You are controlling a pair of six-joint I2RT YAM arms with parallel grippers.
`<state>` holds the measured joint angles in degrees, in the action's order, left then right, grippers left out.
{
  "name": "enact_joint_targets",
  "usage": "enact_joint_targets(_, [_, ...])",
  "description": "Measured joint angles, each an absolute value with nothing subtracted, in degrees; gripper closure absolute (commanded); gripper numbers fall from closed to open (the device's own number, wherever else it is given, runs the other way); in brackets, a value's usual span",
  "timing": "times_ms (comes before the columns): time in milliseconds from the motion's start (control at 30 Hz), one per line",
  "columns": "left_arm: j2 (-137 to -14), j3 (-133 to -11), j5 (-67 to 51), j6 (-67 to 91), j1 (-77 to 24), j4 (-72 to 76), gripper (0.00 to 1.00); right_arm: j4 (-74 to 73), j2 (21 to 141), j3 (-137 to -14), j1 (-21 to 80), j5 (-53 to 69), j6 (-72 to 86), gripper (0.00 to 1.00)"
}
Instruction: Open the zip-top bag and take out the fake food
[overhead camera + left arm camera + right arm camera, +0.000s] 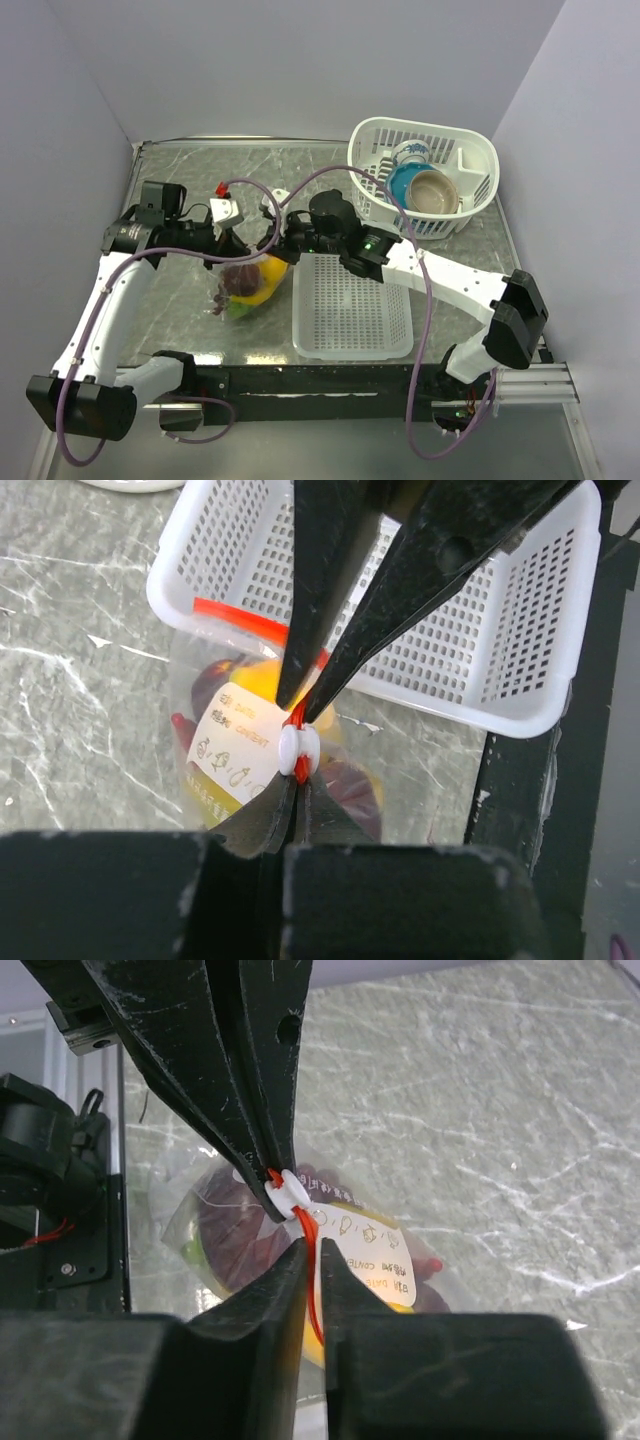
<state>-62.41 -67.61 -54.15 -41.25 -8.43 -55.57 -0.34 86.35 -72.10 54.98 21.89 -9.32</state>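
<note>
Above the table (pixel 180 180), just left of the flat white basket (pixel 352 310), the zip-top bag (pixel 232 293) hangs with the fake food (pixel 265 288) inside. Its top edge is caught between both arms. To open it well, we judge, one side should anchor the red zipper strip (pixel 240 615) while the other draws the white slider (pixel 298 750) straight along it, never yanking the film. Both arms reach in high, tips meeting. The left fingers (pixel 260 820) are pressed together on the strip at the slider, and the right fingers (pixel 265 1290) pinch the strip just beside it.
</note>
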Motion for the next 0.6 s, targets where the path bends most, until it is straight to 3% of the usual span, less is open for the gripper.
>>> enact_joint_targets(33, [-62.41, -68.25, -54.02, -41.50, -8.23, -56.42, 0.99, -0.05, 86.06, -72.10, 54.96, 21.89, -9.30, 0.50])
enact_joint_targets(100, [-62.17, -70.65, -53.80, -42.68, -7.42, -59.29, 0.99, 0.49, 85.14, -72.10, 54.81, 21.96, -9.17, 0.42])
enact_joint_targets(333, [-60.69, -78.87, -53.08, -48.77, -5.58, -70.26, 0.99, 4.60, 81.95, -72.42, 52.84, 27.35, -8.58, 0.39])
enact_joint_targets(600, [-60.23, -79.07, -53.08, -52.29, -5.58, -76.86, 0.99, 5.43, 84.82, -77.21, 52.23, 37.15, -6.66, 0.43])
